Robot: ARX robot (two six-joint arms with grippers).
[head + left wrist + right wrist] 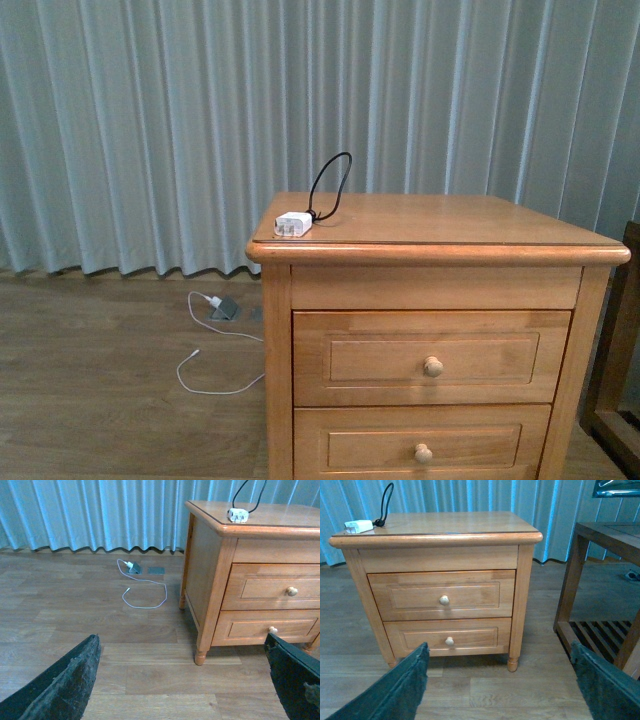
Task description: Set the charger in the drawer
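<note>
Pale curtains [150,120] hang behind a wooden nightstand [440,225], and we see the charger [293,224] on top.
We find the charger near the front left corner of the top, with its black cable looped up behind it. Our drawer [432,357] is shut, and so is the lower drawer [422,443]. On the floor [100,380] by the curtains lies a white plug [213,302] with a thin white cable. Our left gripper [181,639] and our right gripper [499,647] both hang low over the floor, well apart from the nightstand. Both have their jaws wide apart and hold nothing.
</note>
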